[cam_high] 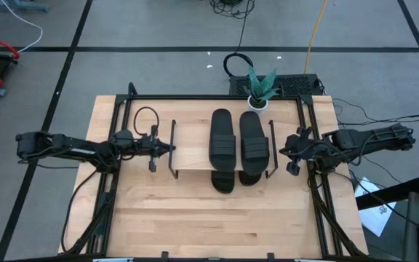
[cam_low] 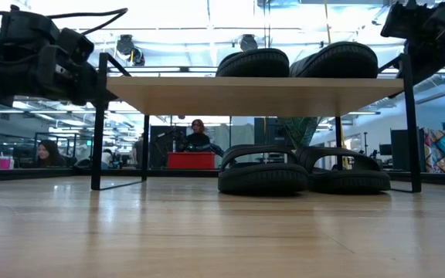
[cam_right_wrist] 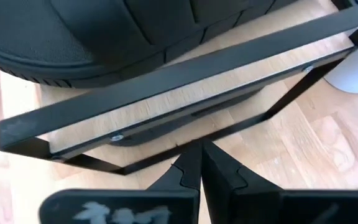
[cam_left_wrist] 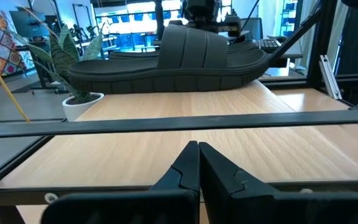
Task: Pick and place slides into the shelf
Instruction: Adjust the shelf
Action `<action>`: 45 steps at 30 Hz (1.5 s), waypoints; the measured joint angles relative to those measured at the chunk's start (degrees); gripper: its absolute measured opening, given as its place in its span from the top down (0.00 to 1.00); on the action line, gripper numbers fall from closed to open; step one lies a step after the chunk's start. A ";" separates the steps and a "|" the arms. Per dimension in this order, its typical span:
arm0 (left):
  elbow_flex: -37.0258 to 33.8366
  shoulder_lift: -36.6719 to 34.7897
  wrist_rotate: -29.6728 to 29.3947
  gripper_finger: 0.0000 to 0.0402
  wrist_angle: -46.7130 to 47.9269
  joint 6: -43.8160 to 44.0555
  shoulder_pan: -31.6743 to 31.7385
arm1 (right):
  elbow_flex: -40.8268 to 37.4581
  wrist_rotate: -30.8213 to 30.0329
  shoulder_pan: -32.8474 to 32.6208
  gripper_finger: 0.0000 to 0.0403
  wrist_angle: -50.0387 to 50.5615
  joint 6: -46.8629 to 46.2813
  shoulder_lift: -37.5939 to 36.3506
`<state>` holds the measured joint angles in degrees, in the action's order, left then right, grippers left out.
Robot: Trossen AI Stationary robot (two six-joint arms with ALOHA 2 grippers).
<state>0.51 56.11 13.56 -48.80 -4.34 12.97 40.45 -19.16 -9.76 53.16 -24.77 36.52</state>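
The shelf [cam_high: 191,145] stands mid-table on its black wire side frames. Two black slides [cam_high: 222,138] [cam_high: 253,138] lie side by side on its wooden top board. Two more slides [cam_high: 224,180] [cam_high: 249,177] rest on the table beneath it, ends poking out toward the near edge; the low view shows them there [cam_low: 263,174] [cam_low: 346,174]. My left gripper [cam_high: 172,149] hovers shut just outside the shelf's left frame, at top-board height. My right gripper [cam_high: 281,151] hovers shut just outside the right frame. In the wrist views the left gripper [cam_left_wrist: 199,152] and right gripper [cam_right_wrist: 201,152] hold nothing.
A potted plant in a white pot [cam_high: 259,91] stands at the table's far edge behind the shelf. Black rails [cam_high: 115,175] run along the table's sides. Bare wooden tabletop [cam_high: 217,225] stretches in front of the shelf. People sit in the room beyond [cam_low: 198,135].
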 joint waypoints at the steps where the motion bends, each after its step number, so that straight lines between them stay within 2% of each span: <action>1: 0.00 -0.80 0.03 0.99 0.97 0.00 0.00 | 0.00 0.00 0.00 1.00 -0.04 0.00 -0.16; 19: 0.01 -14.96 -1.88 0.99 16.78 -1.62 -0.04 | 0.00 1.39 0.00 1.00 0.81 0.62 -2.26; 23: -0.07 -18.17 -3.61 0.99 22.36 -2.68 -0.02 | 0.00 1.27 0.00 1.00 3.67 0.57 -6.90; 30: -0.04 -24.67 -3.73 0.99 28.55 -3.28 -0.18 | -0.08 1.84 -0.02 1.00 2.95 2.00 -18.52; 33: -0.04 -27.50 -2.40 0.99 29.81 -4.39 -0.97 | -1.88 5.95 -0.07 1.00 -0.66 3.53 -21.89; 37: -0.04 -31.12 -1.75 0.99 31.77 -5.01 -3.04 | -7.23 11.78 -0.07 1.00 -10.45 5.41 -27.75; 41: -0.02 -34.21 -1.66 0.99 34.36 -5.91 -5.61 | -13.38 13.49 -0.09 1.00 -22.47 5.55 -32.29; 45: -0.02 -36.75 -1.95 0.99 36.06 -6.19 -7.66 | -18.36 13.48 -0.11 1.00 -27.79 5.93 -33.90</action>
<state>0.49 19.36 11.61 -12.73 -10.53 5.31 22.08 -5.68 -9.87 25.37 -18.84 2.63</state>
